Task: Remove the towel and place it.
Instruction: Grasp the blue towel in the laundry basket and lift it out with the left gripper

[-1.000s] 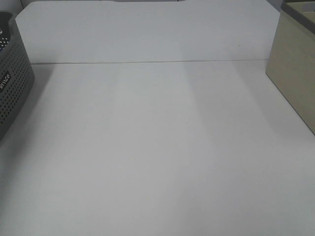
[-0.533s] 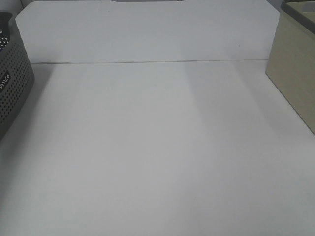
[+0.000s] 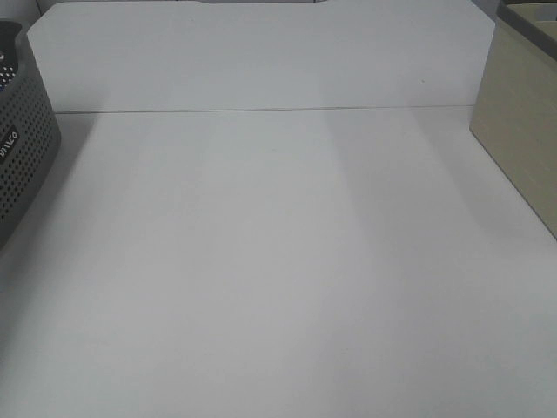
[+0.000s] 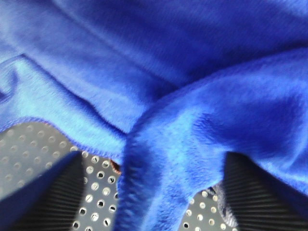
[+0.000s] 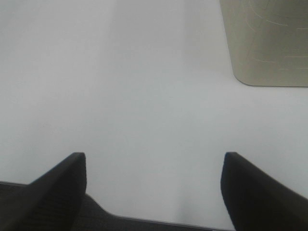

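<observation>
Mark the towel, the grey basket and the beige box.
towel point(image 4: 173, 62), left wrist view, on the plush middle folds.
grey basket point(image 3: 24, 157), exterior high view, on its perforated side wall.
beige box point(image 3: 520, 139), exterior high view, on its side face.

Looks like a robot lab bench here: a plain white table point(image 3: 278, 261) backed by a white panel point(image 3: 261, 61), set out like a test stage. A grey perforated basket point(image 3: 22, 148) stands at the left edge, with a blue towel point(image 4: 192, 72) lying on its plastic. A beige box point(image 3: 522, 131) stands at the right.
</observation>
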Controlling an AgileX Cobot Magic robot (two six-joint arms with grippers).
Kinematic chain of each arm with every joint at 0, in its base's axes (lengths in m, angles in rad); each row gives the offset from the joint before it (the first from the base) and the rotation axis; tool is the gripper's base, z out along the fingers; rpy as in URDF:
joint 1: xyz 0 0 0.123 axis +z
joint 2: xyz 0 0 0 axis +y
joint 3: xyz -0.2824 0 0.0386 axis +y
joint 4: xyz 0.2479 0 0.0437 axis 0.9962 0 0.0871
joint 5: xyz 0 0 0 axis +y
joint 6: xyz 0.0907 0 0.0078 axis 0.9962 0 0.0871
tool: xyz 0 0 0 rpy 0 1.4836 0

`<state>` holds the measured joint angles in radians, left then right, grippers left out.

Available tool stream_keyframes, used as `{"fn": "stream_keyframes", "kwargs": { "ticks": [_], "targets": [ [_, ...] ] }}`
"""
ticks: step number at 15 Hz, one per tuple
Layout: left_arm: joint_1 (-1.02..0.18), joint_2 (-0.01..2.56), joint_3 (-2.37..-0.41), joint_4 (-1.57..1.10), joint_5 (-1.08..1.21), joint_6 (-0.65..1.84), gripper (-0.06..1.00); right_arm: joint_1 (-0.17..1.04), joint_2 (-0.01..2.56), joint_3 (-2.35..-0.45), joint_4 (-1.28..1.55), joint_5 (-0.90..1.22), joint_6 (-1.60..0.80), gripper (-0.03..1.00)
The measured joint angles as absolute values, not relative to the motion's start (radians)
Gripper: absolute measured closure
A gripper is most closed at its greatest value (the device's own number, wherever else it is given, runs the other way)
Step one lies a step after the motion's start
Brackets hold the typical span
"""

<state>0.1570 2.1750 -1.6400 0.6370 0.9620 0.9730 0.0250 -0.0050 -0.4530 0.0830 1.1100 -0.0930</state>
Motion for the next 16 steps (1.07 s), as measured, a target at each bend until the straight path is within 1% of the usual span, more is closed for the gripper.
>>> {"fn": "stream_keyframes", "kwargs": {
  "ticks": [1,3,4,5,9,10,11,14,16],
  "targets": [
    [0.157,2.179,-1.640,0.637,0.962,0.973,0.32,0.025,-0.005,-0.453,0.083,1.110,-0.093,0.21],
    [0.157,2.180,-1.640,0.638,0.961,0.954,0.55,0.025,-0.005,-0.453,0.083,1.110,-0.093,0.21],
    [0.157,2.180,-1.640,0.639,0.961,0.947,0.62,0.025,-0.005,-0.453,0.083,1.110,-0.093,0.21],
    [0.157,2.181,-1.640,0.639,0.962,0.944,0.65,0.025,-0.005,-0.453,0.083,1.110,-0.093,0.21],
    [0.157,2.183,-1.640,0.639,0.962,0.940,0.70,0.025,-0.005,-0.453,0.083,1.110,-0.093,0.21],
    [0.157,2.183,-1.640,0.642,0.962,0.940,0.79,0.025,-0.005,-0.453,0.083,1.110,-0.093,0.21],
    [0.154,2.183,-1.640,0.654,0.964,0.940,0.94,0.025,-0.005,-0.453,0.084,1.110,-0.093,0.21],
    [0.145,2.179,-1.685,0.659,0.978,0.933,0.94,0.025,-0.005,-0.453,0.084,1.110,-0.093,0.21],
    [0.145,2.139,-1.729,0.657,0.986,0.881,0.94,0.025,-0.005,-0.453,0.084,1.110,-0.093,0.21]
  ]
}}
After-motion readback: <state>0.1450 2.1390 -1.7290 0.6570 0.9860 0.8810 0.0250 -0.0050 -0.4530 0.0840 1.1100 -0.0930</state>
